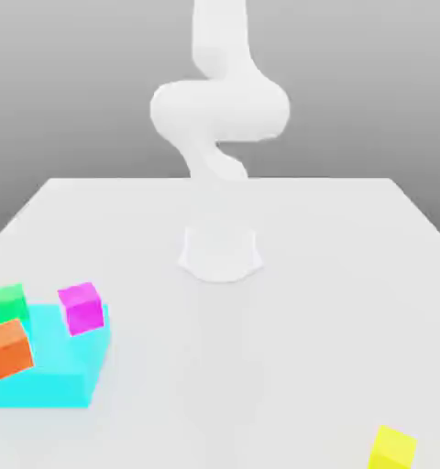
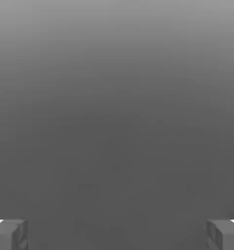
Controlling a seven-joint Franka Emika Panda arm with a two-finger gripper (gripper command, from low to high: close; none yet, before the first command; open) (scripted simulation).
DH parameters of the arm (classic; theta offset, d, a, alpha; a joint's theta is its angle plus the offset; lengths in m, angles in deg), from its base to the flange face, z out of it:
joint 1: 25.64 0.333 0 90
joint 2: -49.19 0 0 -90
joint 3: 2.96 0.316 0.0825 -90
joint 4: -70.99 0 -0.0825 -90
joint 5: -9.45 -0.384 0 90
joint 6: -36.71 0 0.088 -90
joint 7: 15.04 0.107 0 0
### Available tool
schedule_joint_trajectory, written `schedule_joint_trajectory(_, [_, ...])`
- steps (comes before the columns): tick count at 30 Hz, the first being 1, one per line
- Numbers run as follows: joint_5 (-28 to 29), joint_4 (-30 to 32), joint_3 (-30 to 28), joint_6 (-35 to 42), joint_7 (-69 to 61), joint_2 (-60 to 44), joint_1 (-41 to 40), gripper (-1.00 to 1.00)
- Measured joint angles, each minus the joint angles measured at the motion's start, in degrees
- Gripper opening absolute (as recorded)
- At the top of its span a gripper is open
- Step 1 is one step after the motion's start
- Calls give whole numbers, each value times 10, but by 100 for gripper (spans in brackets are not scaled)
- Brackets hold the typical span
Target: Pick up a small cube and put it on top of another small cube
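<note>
"Yellow came first: the small cube stood nearest, towards the exterior view's right, its lower part cut off by the frame."

"Was it on the worktop?"

"It appeared over the pale worktop, but its base was out of frame, so I couldn't tell what it touched. It was well apart from the others."

"And across from it?"

"A flat cyan block, on the exterior view's left, and cut off along that side. An orange cube overlapped it in the picture, right by the frame's edge, looking tilted."

"Farther back?"

"A magenta cube showed against the block's far corner, and a green one lay farther towards the exterior view's left, near the orange. Whether any of the three rested on the block, I couldn't tell."

"Then the robot?"

"The white arm rose behind them all from its base, so pale that the lower links melted into the worktop. Its top ran out of frame."

"How was the hand?"

"Spread wide, its two fingers well apart in the hand view and partly cut off. Behind was a grey backdrop, with nothing I could make out clearly."
</note>
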Motion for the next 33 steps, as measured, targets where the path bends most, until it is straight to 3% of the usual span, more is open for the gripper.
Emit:
schedule_joint_trajectory(18, [-20, -11, 20, -110, -217, -377, 116, 0])
schedule_joint_trajectory(33, [47, -33, 39, -233, -302, -689, 171, 0])
